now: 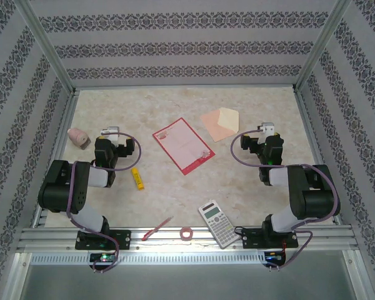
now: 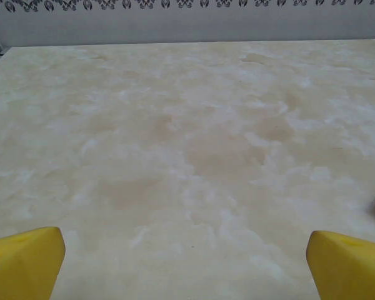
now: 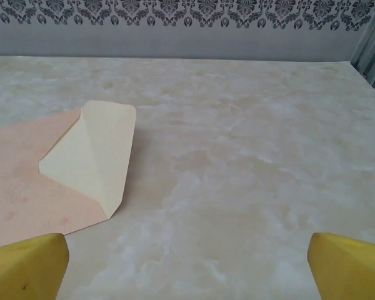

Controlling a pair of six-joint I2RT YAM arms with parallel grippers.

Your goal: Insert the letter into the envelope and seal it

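**A:** Where is the letter [image 1: 183, 145]?

**B:** Flat on the tabletop [image 1: 112, 112] in the middle, between the two arms. It is turned on a diagonal, pink face and red border up. The envelope [image 1: 219, 124] lies just beyond it toward the right, near but not touching, with its cream flap [image 3: 94, 156] open, not folded shut.

**A:** And the pincers?

**B:** The left pincer [image 2: 187, 269] has its fingers wide apart over bare marble, holding nothing. The right pincer [image 3: 187, 269] is likewise spread and empty, with the envelope ahead on its left.

**A:** How will the sheet handle?

**B:** I'd judge it very light, thin and floppy. It lies tight to the surface, so there is little to pinch from above. A corner or an edge is the place: press and slide to lift it, then close on the raised edge. Gripped too far in, it may crease; held by one corner, it will likely droop.

**A:** The envelope?

**B:** Equally light. It may skate when the letter pushes in, so one pincer should pin it near the mouth.
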